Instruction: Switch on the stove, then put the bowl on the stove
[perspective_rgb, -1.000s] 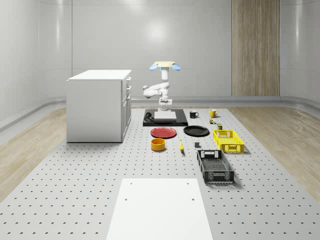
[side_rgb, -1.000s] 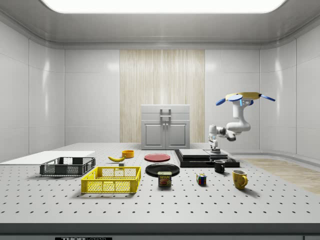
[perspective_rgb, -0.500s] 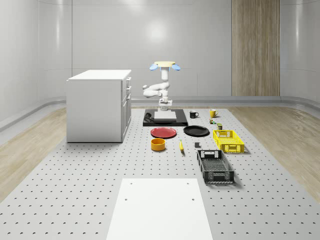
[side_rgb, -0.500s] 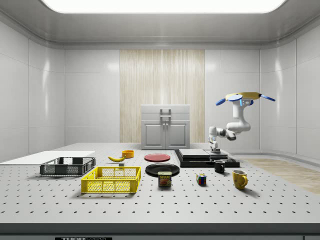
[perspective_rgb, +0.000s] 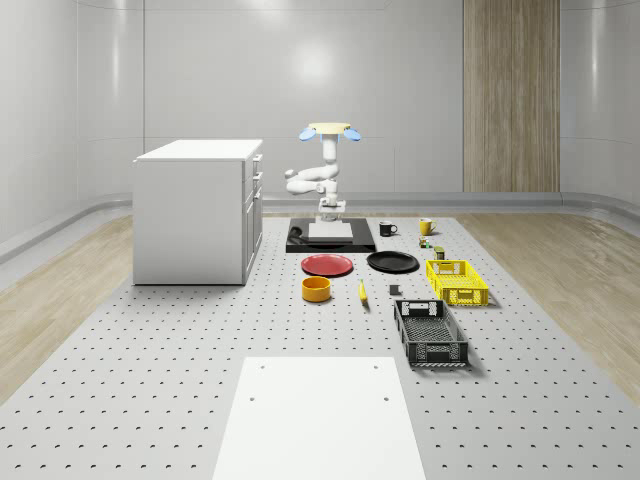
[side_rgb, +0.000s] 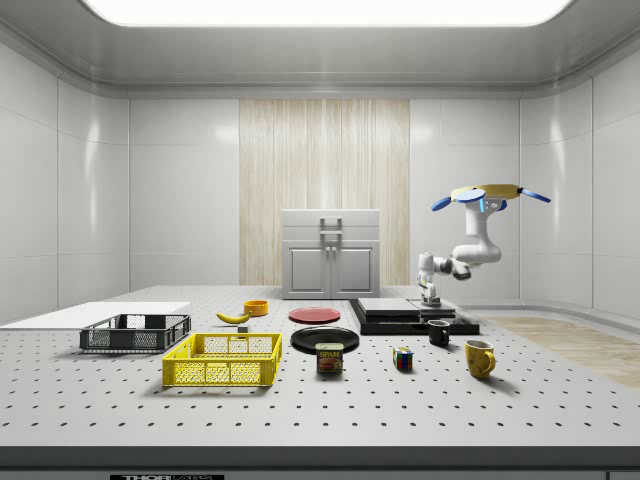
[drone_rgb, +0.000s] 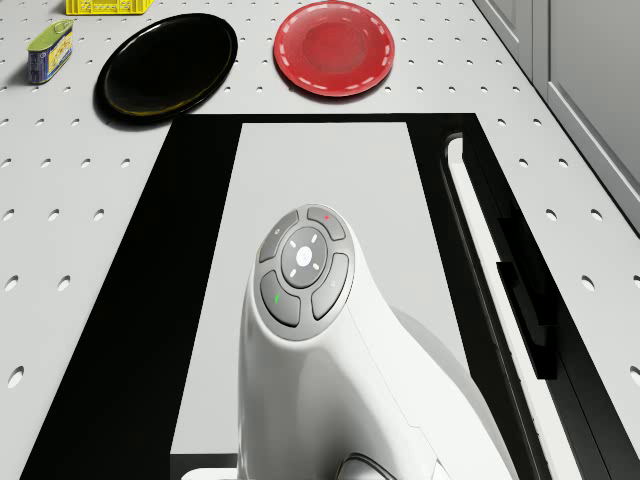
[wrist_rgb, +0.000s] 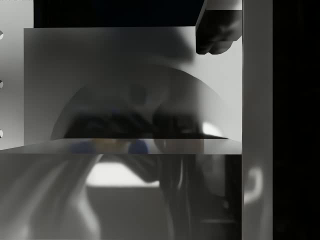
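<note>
A: Where is the pincer (side_rgb: 430, 297)?
B: Low over the flat black stove with its pale grey top plate (perspective_rgb: 330, 236), at the end of the white jointed arm (perspective_rgb: 318, 181). Whether its fingers are spread or pressed together, I cannot tell.

A: And the drone?
B: The drone, a cream disc body with blue rotors (side_rgb: 487, 194), hovers above the stove's far side, toward the side view's right.

A: The bowl?
B: One round orange bowl (perspective_rgb: 316, 289) sits on the perforated grey table (perspective_rgb: 150, 360), well apart from the stove, nearer the camera in the whole-scene view, just past the glossy red round plate (drone_rgb: 334, 47).

A: Count the rest for me.
B: Two plates: the red one and a shiny black round plate (drone_rgb: 166, 66) beside it. Two mugs: a black mug (side_rgb: 438, 332) and a yellow mug (side_rgb: 479, 357). Two crates of open mesh: a yellow lattice crate (perspective_rgb: 456, 281) and a black lattice crate (perspective_rgb: 430, 332). One yellow banana (side_rgb: 233, 317), one tin with a yellow label (drone_rgb: 49, 50), one many-coloured cube (side_rgb: 402, 358), one smooth white mat (perspective_rgb: 318, 415), and one boxy white cabinet with drawers (perspective_rgb: 198, 209).
</note>
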